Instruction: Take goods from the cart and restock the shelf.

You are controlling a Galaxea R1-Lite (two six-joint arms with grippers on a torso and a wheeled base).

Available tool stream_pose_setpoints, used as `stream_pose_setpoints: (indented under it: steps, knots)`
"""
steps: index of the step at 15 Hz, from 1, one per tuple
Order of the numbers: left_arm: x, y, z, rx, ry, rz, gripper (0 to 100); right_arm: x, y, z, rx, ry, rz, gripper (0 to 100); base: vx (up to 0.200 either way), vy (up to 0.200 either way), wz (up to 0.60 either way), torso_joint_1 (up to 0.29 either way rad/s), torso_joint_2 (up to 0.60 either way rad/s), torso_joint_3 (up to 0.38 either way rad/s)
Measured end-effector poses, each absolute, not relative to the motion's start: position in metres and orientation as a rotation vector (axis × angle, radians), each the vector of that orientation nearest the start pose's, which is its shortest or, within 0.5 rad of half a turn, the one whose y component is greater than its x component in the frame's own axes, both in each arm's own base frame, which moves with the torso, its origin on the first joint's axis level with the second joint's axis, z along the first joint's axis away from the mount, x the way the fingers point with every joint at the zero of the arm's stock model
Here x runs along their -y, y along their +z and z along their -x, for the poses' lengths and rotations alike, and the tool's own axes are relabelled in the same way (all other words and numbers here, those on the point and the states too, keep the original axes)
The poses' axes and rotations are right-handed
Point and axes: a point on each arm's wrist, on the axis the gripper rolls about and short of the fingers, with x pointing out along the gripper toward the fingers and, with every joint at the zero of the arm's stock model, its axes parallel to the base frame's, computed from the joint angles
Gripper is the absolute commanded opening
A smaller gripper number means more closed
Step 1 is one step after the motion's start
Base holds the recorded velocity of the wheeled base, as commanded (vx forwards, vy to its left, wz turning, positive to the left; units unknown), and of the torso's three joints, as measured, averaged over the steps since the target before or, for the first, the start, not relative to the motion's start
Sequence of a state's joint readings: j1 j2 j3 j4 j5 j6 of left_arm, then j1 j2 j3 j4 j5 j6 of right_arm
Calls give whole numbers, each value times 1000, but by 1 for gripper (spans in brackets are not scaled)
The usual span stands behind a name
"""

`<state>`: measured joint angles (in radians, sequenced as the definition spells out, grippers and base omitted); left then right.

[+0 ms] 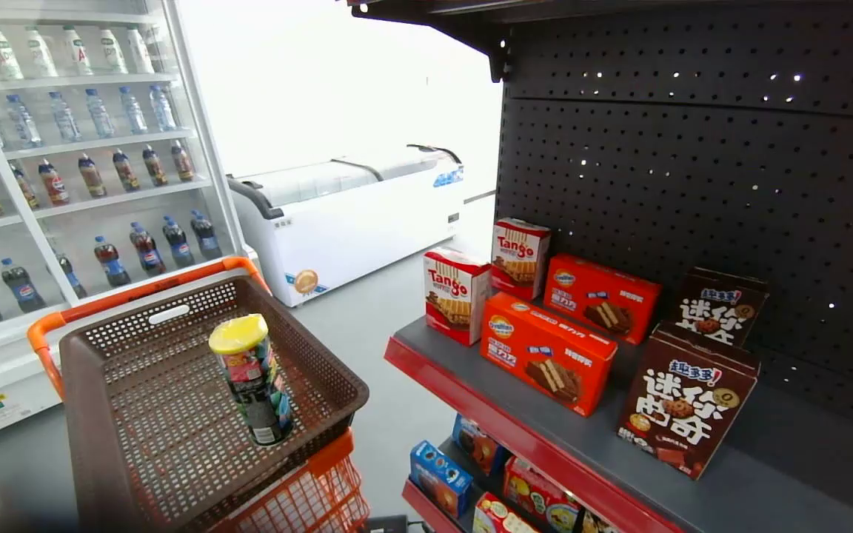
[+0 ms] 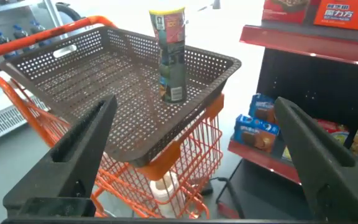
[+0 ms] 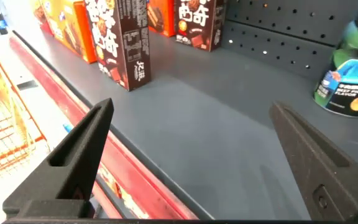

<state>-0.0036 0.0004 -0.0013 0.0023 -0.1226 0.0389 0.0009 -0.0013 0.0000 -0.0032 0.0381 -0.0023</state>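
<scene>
In the brown basket (image 1: 123, 329), upright yellow-lidded can (image 1: 252, 379)

**Item 1: left gripper** (image 2: 194, 102)
- Build: two dark, wedge-shaped fingers (image 2: 86, 146), broad at the base and tapering to blunt tips.
- State: jaws spread wide, empty.
- Pose: about level, heading roughly 11 o'clock from the robot.

**Item 2: right gripper** (image 3: 191, 106)
- Build: the same as item 1, with two dark tapered fingers (image 3: 79, 152) whose tips are well apart.
- State: jaws fully parted, empty, with both inner faces free.
- Pose: about level, heading roughly 2 o'clock from the robot.

**Both items:** the paired fingers sit level with one another, their tips are even, and neither finger is skewed.
</scene>
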Motion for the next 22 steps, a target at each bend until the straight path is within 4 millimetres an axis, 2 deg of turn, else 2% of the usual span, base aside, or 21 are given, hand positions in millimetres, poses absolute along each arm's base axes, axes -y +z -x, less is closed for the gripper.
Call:
stream_pose_setpoints:
  steps: [4, 7, 9, 11, 14, 17, 22]
  knots:
    - [2, 77, 23, 4, -107, -46, 100, -1, 76, 23, 4, 39, 2, 100, 0, 0, 0, 0, 0, 0]
    - [2, 102, 26, 35, -97, -85, 100, -1, 76, 23, 4, 39, 2, 100, 0, 0, 0, 0, 0, 0]
    - [2, 128, 16, -31, -94, -92, 100, -1, 76, 23, 4, 39, 3, 100, 0, 0, 0, 0, 0, 0]
    - [2, 152, -7, -126, -98, -96, 100, -1, 76, 23, 4, 39, 3, 100, 0, 0, 0, 0, 0, 0]
    - [3, 169, -49, -260, -99, -102, 100, -1, 76, 23, 4, 39, 3, 100, 0, 0, 0, 0, 0, 0]
    - [1, 170, -97, -353, -78, -103, 100, -1, 76, 23, 4, 39, 3, 100, 0, 0, 0, 0, 0, 0]
    - [-1, 157, -175, -393, -67, -102, 100, -1, 76, 23, 4, 39, 3, 100, 0, 0, 0, 0, 0, 0]
